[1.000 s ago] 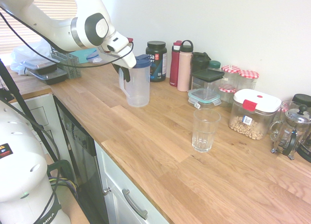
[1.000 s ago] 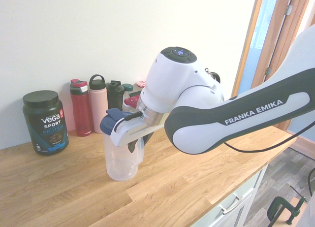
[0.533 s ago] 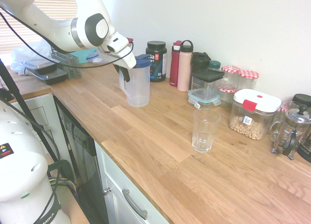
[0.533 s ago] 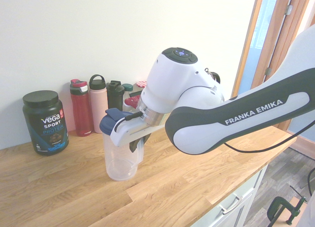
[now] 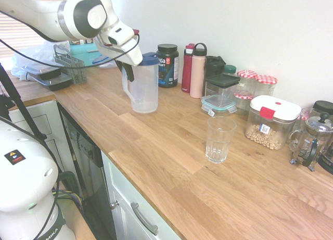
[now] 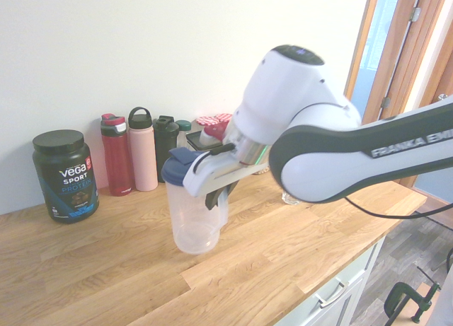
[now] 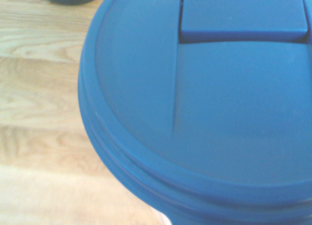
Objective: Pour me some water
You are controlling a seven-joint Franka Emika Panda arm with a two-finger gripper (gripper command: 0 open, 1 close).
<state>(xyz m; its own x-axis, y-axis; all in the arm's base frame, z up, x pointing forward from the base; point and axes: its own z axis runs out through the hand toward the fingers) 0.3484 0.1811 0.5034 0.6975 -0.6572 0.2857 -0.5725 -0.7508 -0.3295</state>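
A clear plastic pitcher (image 5: 141,86) with a blue lid (image 5: 149,58) is upright over the wooden counter (image 5: 171,162), left of the row of bottles. My gripper (image 5: 127,73) comes in from the left and is shut on the pitcher's handle; from the other side the gripper (image 6: 216,199) shows against the pitcher (image 6: 195,223). Whether the pitcher's base touches the counter I cannot tell, and no water level shows. The blue lid (image 7: 204,112) fills the wrist view. An empty drinking glass (image 5: 218,139) stands apart, nearer the counter's front, to the right.
Along the wall stand a black protein tub (image 5: 167,64), a red bottle (image 5: 187,68), a pink bottle (image 5: 197,71), lidded containers (image 5: 220,91), a nut box (image 5: 270,121) and a French press (image 5: 311,141). Trays and a rack (image 5: 49,71) sit far left.
The fingers closed on the pitcher's handle. The arm has since risen and carried the pitcher a little up and sideways, away from the tub. The glass has not moved.
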